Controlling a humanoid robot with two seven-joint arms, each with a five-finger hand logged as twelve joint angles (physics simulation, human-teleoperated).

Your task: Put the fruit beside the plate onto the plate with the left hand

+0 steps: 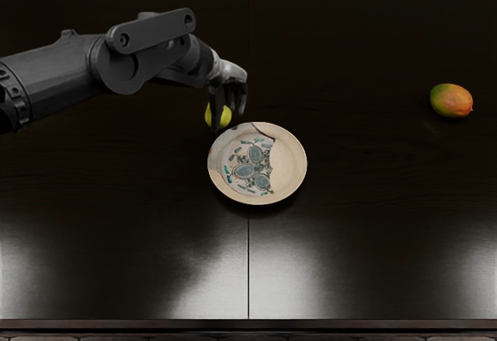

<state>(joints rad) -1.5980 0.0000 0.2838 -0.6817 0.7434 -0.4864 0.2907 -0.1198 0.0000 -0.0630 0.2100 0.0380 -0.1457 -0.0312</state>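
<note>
Near the middle of the table (373, 263), just beside the far left rim of the plate (296, 162), the left hand (227, 96) grasps a small yellow fruit (208, 115), fingers draped over it. A red-green mango (451, 100) lies well apart, near the right edge

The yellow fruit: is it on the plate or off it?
Off. The yellow fruit is just outside the upper-left rim of the plate, with the left hand closed around it.

The left hand (227, 86) grips a small yellow fruit (225, 116) just beside the upper-left rim of the patterned plate (293, 162). A mango (451, 100) lies well apart on the dark table (373, 240).
</note>
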